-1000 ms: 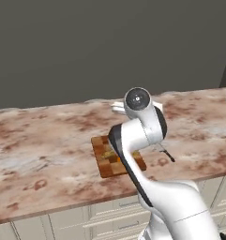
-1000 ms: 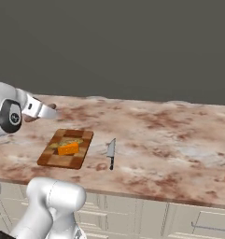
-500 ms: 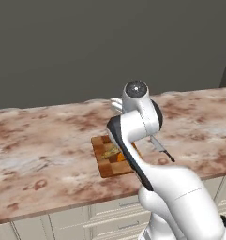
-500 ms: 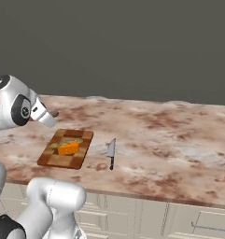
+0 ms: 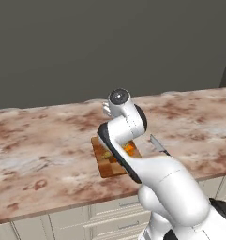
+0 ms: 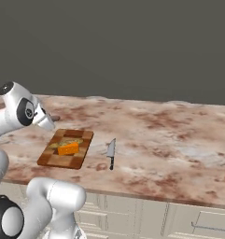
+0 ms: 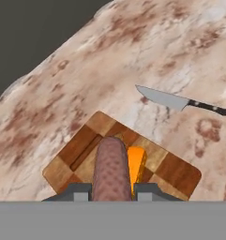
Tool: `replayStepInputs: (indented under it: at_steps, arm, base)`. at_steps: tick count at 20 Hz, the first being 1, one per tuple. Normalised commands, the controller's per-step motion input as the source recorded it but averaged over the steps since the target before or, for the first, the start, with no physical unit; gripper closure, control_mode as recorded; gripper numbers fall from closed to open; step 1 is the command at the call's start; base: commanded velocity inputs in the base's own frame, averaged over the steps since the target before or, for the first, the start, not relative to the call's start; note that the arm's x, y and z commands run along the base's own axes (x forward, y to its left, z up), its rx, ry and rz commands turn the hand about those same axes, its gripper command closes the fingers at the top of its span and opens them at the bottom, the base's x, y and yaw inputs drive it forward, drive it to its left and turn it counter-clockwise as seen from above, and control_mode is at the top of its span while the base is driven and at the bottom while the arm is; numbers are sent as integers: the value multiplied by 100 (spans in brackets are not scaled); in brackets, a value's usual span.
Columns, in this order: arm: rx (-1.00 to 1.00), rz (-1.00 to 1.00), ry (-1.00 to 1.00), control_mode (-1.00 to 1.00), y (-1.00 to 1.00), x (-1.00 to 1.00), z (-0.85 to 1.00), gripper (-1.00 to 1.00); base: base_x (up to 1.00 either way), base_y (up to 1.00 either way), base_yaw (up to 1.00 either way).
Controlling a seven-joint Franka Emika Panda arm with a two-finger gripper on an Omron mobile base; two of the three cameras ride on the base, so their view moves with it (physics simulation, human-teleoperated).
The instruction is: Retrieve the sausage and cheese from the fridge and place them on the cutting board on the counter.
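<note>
Hand view shows the pincer (image 7: 112,190) clenched on the short reddish-brown sausage rod (image 7: 111,168), held above the small dark brown checkered wooden cutting board (image 7: 175,174). Beside the sausage, the bright orange cheese wedge (image 7: 136,166) lies on that board. A steel knife with a black handle (image 7: 180,101) lies near the board on the mottled reddish-brown stone tabletop (image 7: 133,56).

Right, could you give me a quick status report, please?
Gripper shut on reddish-brown sausage rod, above checkered wooden cutting board. Orange cheese wedge on board. Black-handled knife beside it, apart.
</note>
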Motion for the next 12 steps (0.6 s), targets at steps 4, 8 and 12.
replayStepInputs:
  at_steps: [4,8,12]
  arm:
    - [3,-10,2,-100,13,53,-20,100]
    - [8,-8,5,-100,9,31,-28,100]
    - [11,-7,5,-100,3,18,-37,100]
  base:
    - [0,0,0]
    - [0,0,0]
    - [0,0,0]
